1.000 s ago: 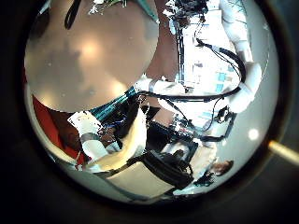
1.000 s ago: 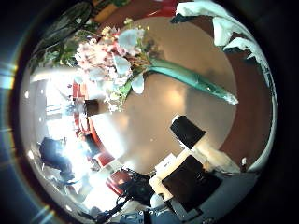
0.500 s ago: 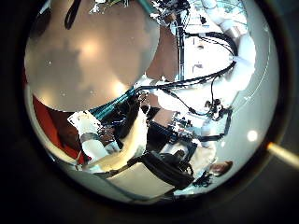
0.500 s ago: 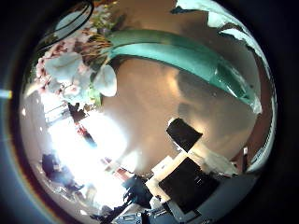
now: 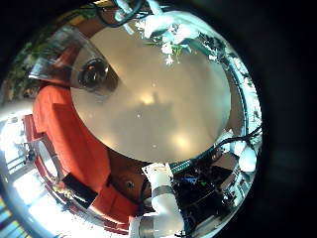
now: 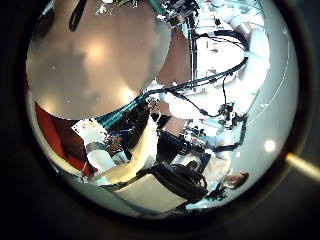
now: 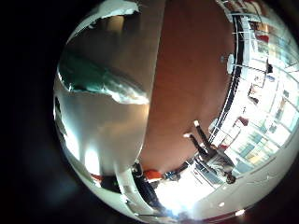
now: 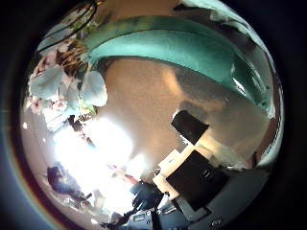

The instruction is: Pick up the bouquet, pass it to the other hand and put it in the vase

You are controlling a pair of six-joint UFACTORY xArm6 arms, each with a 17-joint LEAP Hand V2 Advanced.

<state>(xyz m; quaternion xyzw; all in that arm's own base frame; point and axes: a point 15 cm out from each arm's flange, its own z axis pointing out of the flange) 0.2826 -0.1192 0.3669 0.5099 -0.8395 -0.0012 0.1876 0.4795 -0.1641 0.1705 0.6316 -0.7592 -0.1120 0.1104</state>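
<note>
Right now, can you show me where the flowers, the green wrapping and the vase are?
flowers (image 8: 67, 86), right thumb side palm view, on the pale blossoms.
green wrapping (image 8: 177, 48), right thumb side palm view, on the middle of the wrapped stems.
vase (image 5: 94, 72), left little finger side palm view, on its mouth.

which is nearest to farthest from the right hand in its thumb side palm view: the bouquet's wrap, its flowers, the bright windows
1. wrap: fills much of the view, close to the palm
2. flowers: at the wrap's far end
3. windows: far off across the room

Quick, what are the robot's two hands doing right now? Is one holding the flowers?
Left hand: cannot be told; no flowers near its palm.
Right hand: very close over the bouquet; whether it grips it cannot be told.
</note>
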